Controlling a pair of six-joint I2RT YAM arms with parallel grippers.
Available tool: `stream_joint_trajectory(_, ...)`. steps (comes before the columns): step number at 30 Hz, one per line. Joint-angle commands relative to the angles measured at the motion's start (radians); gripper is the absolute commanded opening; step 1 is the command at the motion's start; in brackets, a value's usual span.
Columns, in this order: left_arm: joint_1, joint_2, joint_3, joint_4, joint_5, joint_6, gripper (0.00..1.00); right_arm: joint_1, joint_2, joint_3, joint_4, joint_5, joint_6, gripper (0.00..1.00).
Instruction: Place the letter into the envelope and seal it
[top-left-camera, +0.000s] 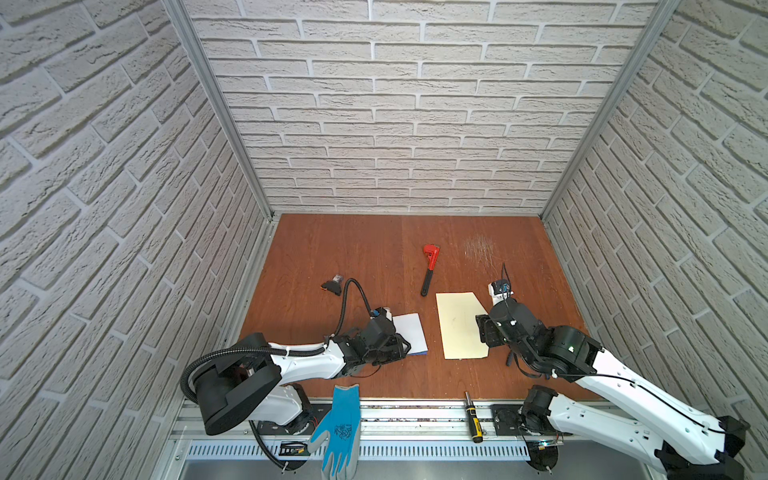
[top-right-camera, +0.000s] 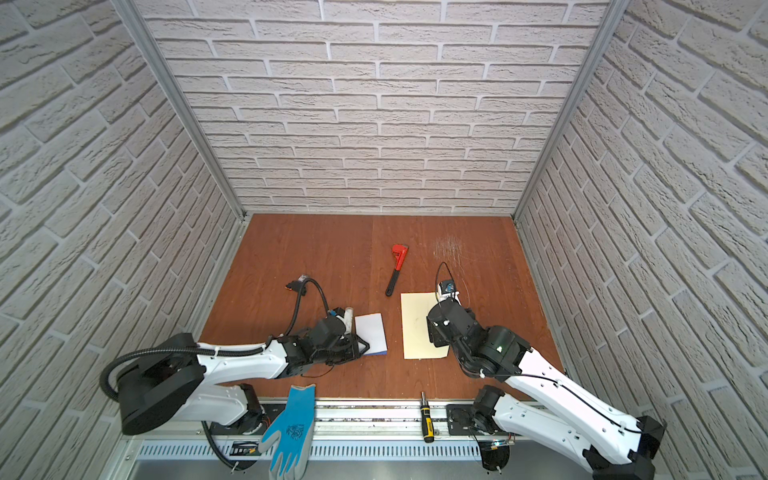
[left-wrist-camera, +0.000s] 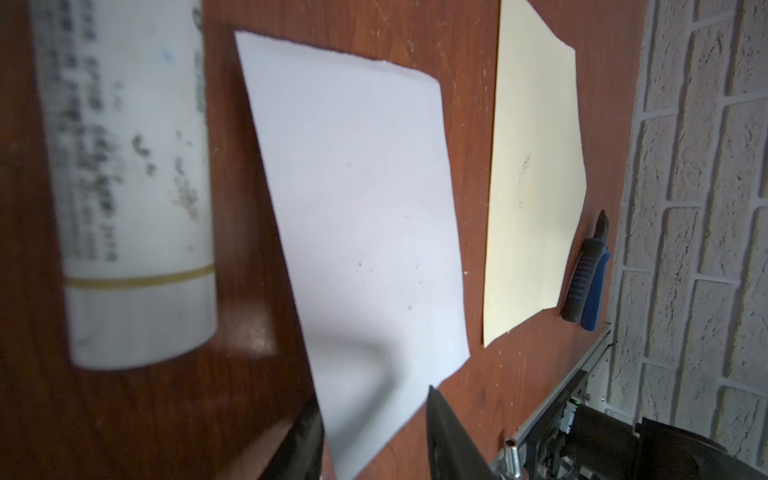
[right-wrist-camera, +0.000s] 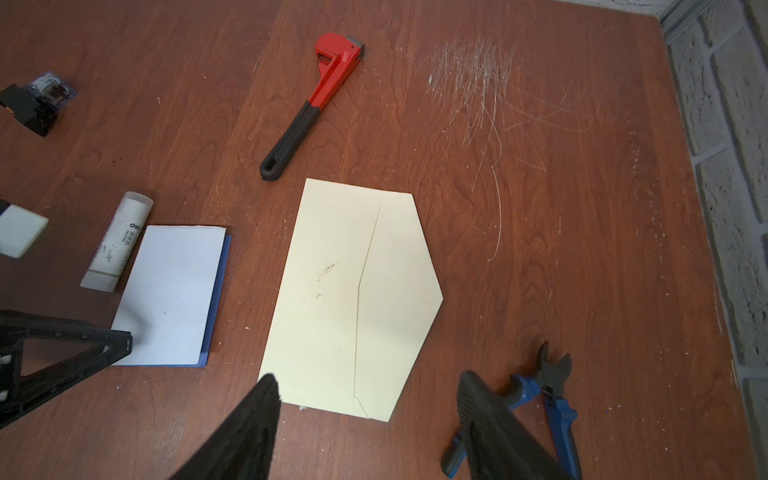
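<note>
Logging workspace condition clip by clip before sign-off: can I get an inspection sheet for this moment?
Surface: brown wooden tabletop, with a patch of pale scratches far right.
Job's things: letter lies white side up with a blue edge showing beneath. The envelope lies beside it, apart, with its pointed flap open flat. Letter not inserted.
Clutter: red pipe wrench, glue stick beside the letter, relay, blue-handled cutters. Blue glove and screwdriver on the front rail.
Grippers: left gripper open, straddling one edge of the letter. Right gripper open over the envelope's end.
Cables: black corrugated conduit on the left side, thin black wire on the right side.
Surroundings: white brick-pattern walls, aluminium frame post.
</note>
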Motion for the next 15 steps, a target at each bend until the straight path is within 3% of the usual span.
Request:
stream_joint_trajectory(1, -0.003, -0.043, 0.022, -0.055, -0.013, 0.026, 0.44, -0.05, 0.001, -0.015, 0.024, -0.062, 0.02, 0.74)
stream_joint_trajectory(8, -0.024, -0.121, 0.063, -0.154, -0.031, 0.061, 0.51, -0.224, 0.012, -0.048, 0.025, -0.168, 0.016, 0.83)
stream_joint_trajectory(15, -0.093, -0.178, 0.133, -0.157, -0.056, 0.21, 0.52, -0.456, 0.047, -0.12, 0.085, -0.368, -0.006, 0.83)
